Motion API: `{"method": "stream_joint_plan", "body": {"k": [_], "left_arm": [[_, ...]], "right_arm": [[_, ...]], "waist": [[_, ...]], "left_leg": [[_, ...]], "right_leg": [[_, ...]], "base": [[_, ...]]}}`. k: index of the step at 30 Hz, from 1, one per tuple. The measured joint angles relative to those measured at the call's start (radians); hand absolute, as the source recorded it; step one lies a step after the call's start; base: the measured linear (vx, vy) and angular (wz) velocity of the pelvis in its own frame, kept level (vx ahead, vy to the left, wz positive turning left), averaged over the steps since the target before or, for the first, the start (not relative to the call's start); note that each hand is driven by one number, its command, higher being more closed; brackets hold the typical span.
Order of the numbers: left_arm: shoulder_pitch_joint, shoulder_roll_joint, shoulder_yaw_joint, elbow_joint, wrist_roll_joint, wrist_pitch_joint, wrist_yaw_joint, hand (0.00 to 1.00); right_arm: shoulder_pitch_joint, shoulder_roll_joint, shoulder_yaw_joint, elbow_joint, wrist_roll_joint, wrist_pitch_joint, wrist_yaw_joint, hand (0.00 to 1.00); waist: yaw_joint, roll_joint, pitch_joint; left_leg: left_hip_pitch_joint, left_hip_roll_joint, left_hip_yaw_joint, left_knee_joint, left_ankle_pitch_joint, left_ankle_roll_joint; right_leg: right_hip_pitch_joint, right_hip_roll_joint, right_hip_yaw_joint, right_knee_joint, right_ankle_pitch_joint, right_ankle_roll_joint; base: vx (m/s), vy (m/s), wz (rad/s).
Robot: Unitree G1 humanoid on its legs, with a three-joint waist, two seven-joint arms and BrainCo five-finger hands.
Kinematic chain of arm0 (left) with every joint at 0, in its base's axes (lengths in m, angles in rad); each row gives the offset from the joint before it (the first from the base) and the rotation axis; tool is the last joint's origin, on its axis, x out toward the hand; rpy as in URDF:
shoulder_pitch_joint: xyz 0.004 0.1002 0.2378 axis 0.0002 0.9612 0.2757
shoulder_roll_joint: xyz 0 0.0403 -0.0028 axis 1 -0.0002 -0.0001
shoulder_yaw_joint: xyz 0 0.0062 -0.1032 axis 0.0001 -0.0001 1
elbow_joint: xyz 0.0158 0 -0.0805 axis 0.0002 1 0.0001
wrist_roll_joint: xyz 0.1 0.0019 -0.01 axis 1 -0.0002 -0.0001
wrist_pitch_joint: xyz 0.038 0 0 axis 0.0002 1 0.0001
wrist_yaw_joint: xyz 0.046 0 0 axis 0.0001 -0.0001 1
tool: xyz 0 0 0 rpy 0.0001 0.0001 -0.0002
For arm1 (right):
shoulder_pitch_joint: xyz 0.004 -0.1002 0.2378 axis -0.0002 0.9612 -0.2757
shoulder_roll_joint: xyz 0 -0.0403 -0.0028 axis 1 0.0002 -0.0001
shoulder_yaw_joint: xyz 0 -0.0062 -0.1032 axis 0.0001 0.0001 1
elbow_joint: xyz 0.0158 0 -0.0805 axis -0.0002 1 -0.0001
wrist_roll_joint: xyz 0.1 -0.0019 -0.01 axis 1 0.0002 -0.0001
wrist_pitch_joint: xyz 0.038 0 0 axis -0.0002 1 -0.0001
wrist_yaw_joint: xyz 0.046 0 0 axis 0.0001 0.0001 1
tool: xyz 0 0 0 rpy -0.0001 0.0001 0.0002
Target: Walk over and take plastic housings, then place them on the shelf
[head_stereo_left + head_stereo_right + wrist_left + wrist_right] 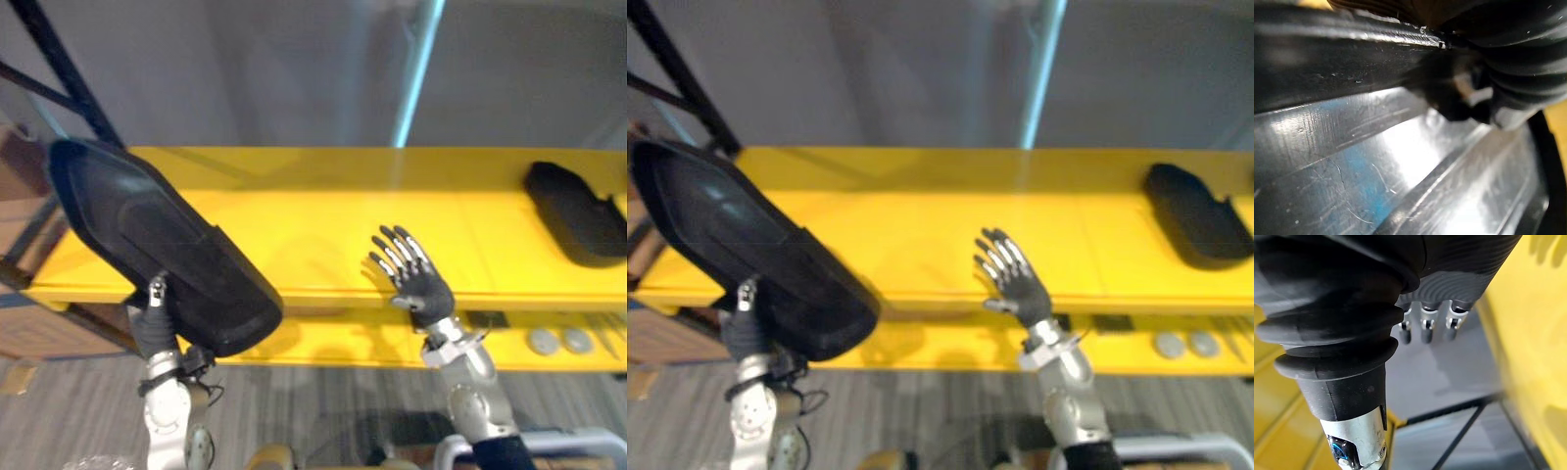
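Progress roughly halfway, I'd say: far housing [578, 215] already lies at the right end of your shelf [323, 225], held housing [147, 235] hangs tilted above the left end, left hand [154, 304] clamped on it, not yet set down; right hand [421, 284] spread, empty.

Glossy black housing [1376, 161] (finely scratched), left hand [1528, 58] close against it
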Motion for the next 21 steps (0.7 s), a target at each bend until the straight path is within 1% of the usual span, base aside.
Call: {"method": "stream_joint_plan", "body": {"k": [1, 2, 3, 4, 5, 6, 7, 10, 11, 12, 13, 14, 15, 17, 18, 20, 21], "left_arm": [[0.000, 0.003, -0.003, -0.004, 0.001, -0.001, -0.008, 1.00], [-0.002, 0.006, -0.009, -0.014, 0.002, -0.004, -0.022, 1.00], [-0.010, 0.008, -0.012, -0.016, 0.002, -0.006, -0.026, 1.00], [-0.027, 0.021, -0.024, -0.016, 0.002, -0.006, -0.031, 1.00], [-0.043, 0.048, -0.039, -0.016, 0.005, -0.005, -0.036, 1.00], [-0.047, 0.057, -0.043, -0.016, 0.011, -0.003, -0.043, 1.00], [-0.051, 0.075, -0.050, -0.018, 0.029, 0.002, -0.068, 1.00], [-0.061, 0.088, -0.051, -0.037, 0.062, 0.006, -0.095, 1.00], [-0.069, 0.090, -0.045, -0.053, 0.073, 0.017, -0.102, 1.00], [-0.073, 0.093, -0.039, -0.056, 0.078, 0.025, -0.110, 1.00], [-0.076, 0.098, -0.038, -0.056, 0.085, 0.029, -0.116, 1.00], [-0.082, 0.116, -0.037, -0.056, 0.105, 0.038, -0.131, 1.00], [-0.085, 0.121, -0.037, -0.056, 0.117, 0.046, -0.138, 1.00], [-0.104, 0.122, -0.038, -0.056, 0.138, 0.072, -0.172, 1.00], [-0.119, 0.124, -0.038, -0.056, 0.140, 0.100, -0.195, 1.00], [-0.129, 0.129, -0.038, -0.056, 0.136, 0.128, -0.215, 1.00], [-0.142, 0.143, -0.038, -0.056, 0.129, 0.162, -0.226, 1.00]], "right_arm": [[-0.005, 0.004, 0.005, 0.000, 0.000, -0.004, -0.015, 0.00], [-0.015, 0.035, 0.015, -0.008, -0.007, -0.019, -0.045, 0.00], [-0.015, 0.052, 0.016, -0.018, -0.009, -0.025, -0.061, 0.00], [-0.012, 0.082, 0.015, -0.032, -0.024, -0.042, -0.094, 0.00], [-0.012, 0.103, 0.012, -0.049, -0.076, -0.065, -0.139, 0.00], [-0.011, 0.111, 0.010, -0.058, -0.093, -0.073, -0.154, 0.00], [0.004, 0.126, 0.005, -0.097, -0.100, -0.099, -0.178, 0.00], [0.053, 0.141, -0.014, -0.186, -0.132, -0.127, -0.199, 0.00], [0.069, 0.144, -0.022, -0.210, -0.167, -0.128, -0.217, 0.00], [0.072, 0.145, -0.025, -0.211, -0.190, -0.128, -0.234, 0.00], [0.076, 0.146, -0.027, -0.211, -0.206, -0.128, -0.243, 0.00], [0.081, 0.145, -0.033, -0.215, -0.239, -0.128, -0.277, 0.00], [0.088, 0.145, -0.039, -0.224, -0.251, -0.128, -0.292, 0.00], [0.108, 0.145, -0.082, -0.275, -0.289, -0.127, -0.340, 0.00], [0.112, 0.143, -0.130, -0.309, -0.306, -0.126, -0.369, 0.00], [0.118, 0.137, -0.173, -0.340, -0.314, -0.125, -0.386, 0.00], [0.126, 0.128, -0.215, -0.368, -0.314, -0.123, -0.392, 0.00]], "waist": [[0.003, -0.001, -0.001], [0.002, -0.005, -0.007], [0.001, -0.012, -0.008], [-0.003, -0.030, -0.011], [-0.010, -0.047, -0.011], [-0.011, -0.053, -0.013], [-0.014, -0.063, -0.019], [-0.020, -0.072, -0.026], [-0.030, -0.076, -0.028], [-0.043, -0.080, -0.031], [-0.046, -0.083, -0.033], [-0.051, -0.084, -0.035], [-0.055, -0.084, -0.035], [-0.071, -0.082, -0.036], [-0.073, -0.080, -0.037], [-0.075, -0.076, -0.041], [-0.087, -0.071, -0.045]], "left_leg": [[0.020, -0.010, 0.011, -0.018, 0.009, 0.006], [0.039, -0.026, 0.018, -0.048, 0.021, 0.014], [0.043, -0.034, 0.018, -0.056, 0.024, 0.016], [0.052, -0.047, 0.020, -0.080, 0.036, 0.017], [0.065, -0.057, 0.025, -0.104, 0.045, 0.020], [0.073, -0.061, 0.033, -0.115, 0.048, 0.022], [0.092, -0.067, 0.052, -0.139, 0.051, 0.024], [0.105, -0.075, 0.084, -0.157, 0.053, 0.025], [0.104, -0.076, 0.101, -0.160, 0.053, 0.025], [0.105, -0.079, 0.107, -0.166, 0.055, 0.026], [0.107, -0.080, 0.115, -0.175, 0.059, 0.026], [0.117, -0.079, 0.137, -0.194, 0.069, 0.023], [0.119, -0.079, 0.147, -0.201, 0.072, 0.022], [0.122, -0.078, 0.156, -0.219, 0.084, 0.018], [0.137, -0.071, 0.181, -0.235, 0.090, 0.013], [0.145, -0.067, 0.198, -0.245, 0.092, 0.009], [0.152, -0.064, 0.214, -0.247, 0.092, 0.009]], "right_leg": [[0.005, -0.010, 0.000, 0.000, 0.000, 0.000], [0.006, -0.026, 0.000, 0.000, 0.000, 0.001], [0.006, -0.031, 0.000, 0.000, 0.000, 0.002], [0.005, -0.044, 0.000, -0.001, 0.000, 0.003], [0.004, -0.054, 0.002, -0.002, 0.002, 0.008], [0.003, -0.057, 0.004, -0.002, 0.006, 0.017], [0.000, -0.063, 0.008, -0.002, 0.009, 0.022], [-0.014, -0.073, 0.024, -0.002, 0.011, 0.025], [-0.020, -0.074, 0.035, -0.015, 0.019, 0.039], [-0.021, -0.075, 0.036, -0.024, 0.019, 0.039], [-0.022, -0.075, 0.037, -0.030, 0.019, 0.039], [-0.030, -0.072, 0.051, -0.041, 0.021, 0.042], [-0.030, -0.070, 0.059, -0.048, 0.022, 0.043], [-0.031, -0.065, 0.063, -0.068, 0.026, 0.049], [-0.037, -0.057, 0.078, -0.069, 0.026, 0.050], [-0.043, -0.051, 0.094, -0.069, 0.027, 0.050], [-0.047, -0.047, 0.113, -0.070, 0.028, 0.052]], "base": [[0.14, 0.104, 0.12], [0.09, 0.077, -0.03], [0.08, 0.086, 0.00], [0.06, 0.089, 0.05], [0.05, 0.083, -0.02], [0.03, 0.067, -0.22], [0.01, 0.043, -0.31], [0.00, 0.037, -0.34], [-0.02, 0.022, -0.31], [-0.03, 0.014, -0.27], [-0.04, -0.015, -0.34], [-0.05, -0.023, -0.33], [-0.06, -0.039, -0.33], [-0.05, -0.051, -0.20], [-0.05, -0.053, -0.33], [-0.04, -0.034, -0.36], [-0.01, -0.017, -0.32]]}}
